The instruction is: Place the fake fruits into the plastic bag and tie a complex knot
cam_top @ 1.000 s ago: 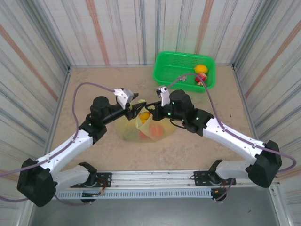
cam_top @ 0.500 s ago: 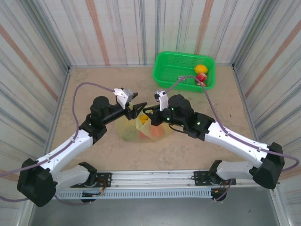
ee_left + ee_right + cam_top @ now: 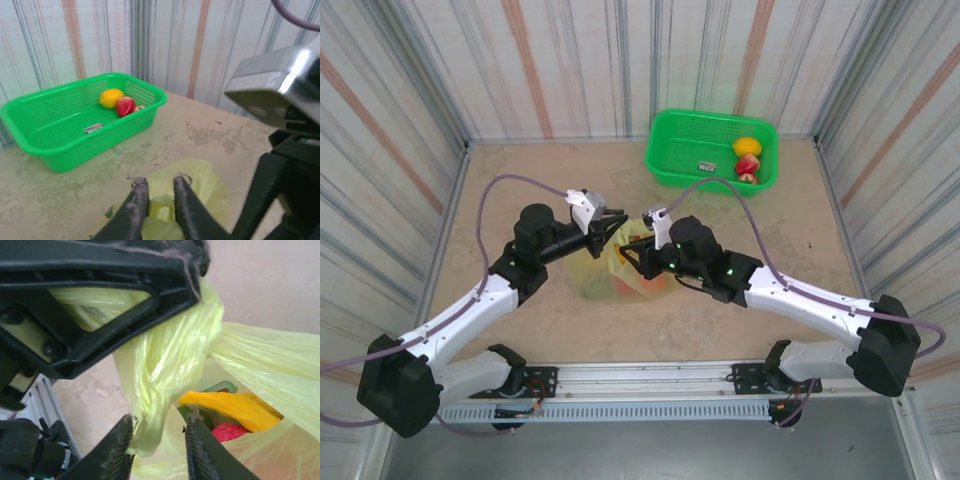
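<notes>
Left tool (image 3: 157,187): clenched on a fold of the plastic bag (image 3: 197,175), at the bottom centre of the left wrist view.

Right tool (image 3: 160,422): released, jaws apart, with a twisted strand of the bag between them.

In the top view the bag (image 3: 610,275) lies on the table (image 3: 520,170) at frame centre, between both tools. A yellow banana (image 3: 225,407) and a red fruit (image 3: 227,432) sit inside it. The green basket (image 3: 680,140), upper right, holds a yellow fruit (image 3: 747,147) and a red fruit (image 3: 748,166).
</notes>
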{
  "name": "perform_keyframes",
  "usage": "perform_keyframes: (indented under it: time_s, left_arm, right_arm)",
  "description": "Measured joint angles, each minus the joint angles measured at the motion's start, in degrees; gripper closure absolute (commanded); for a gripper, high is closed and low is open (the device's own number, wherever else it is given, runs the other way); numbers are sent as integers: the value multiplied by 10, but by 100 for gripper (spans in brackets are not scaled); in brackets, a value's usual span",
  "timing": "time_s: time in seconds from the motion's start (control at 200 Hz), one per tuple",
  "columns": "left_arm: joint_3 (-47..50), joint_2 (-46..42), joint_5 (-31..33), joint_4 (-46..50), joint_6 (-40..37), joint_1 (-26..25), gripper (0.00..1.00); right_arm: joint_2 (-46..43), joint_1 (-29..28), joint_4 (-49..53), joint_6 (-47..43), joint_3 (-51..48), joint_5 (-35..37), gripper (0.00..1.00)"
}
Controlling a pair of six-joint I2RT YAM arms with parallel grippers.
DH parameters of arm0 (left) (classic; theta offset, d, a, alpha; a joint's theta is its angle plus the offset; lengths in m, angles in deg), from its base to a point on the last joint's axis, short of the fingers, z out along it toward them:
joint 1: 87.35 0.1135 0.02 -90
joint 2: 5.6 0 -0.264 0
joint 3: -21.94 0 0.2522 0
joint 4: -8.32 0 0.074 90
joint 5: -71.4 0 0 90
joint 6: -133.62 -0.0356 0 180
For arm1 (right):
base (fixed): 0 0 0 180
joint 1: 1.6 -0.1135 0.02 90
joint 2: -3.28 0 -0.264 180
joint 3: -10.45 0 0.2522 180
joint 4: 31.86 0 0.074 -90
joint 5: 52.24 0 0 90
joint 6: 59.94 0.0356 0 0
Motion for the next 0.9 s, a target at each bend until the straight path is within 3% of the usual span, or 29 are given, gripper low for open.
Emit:
perform_keyframes:
  time_s: [0.23, 0.556, 0.716, 0.902]
  left_arm:
    - [0, 0, -12, 0, -10, 0, 97]
    - [1, 0, -14, -9, -21, 0, 98]
    - [1, 0, -16, -15, -21, 0, 98]
    - [1, 0, -20, -17, -21, 0, 98]
  right_arm:
    - [-8, 6, 66, -66, 40, -13, 47]
    - [-111, 134, 174, -242, 84, -220, 48]
    - [-27, 175, 215, -322, 168, -280, 33]
    - [99, 189, 270, -381, 248, -346, 34]
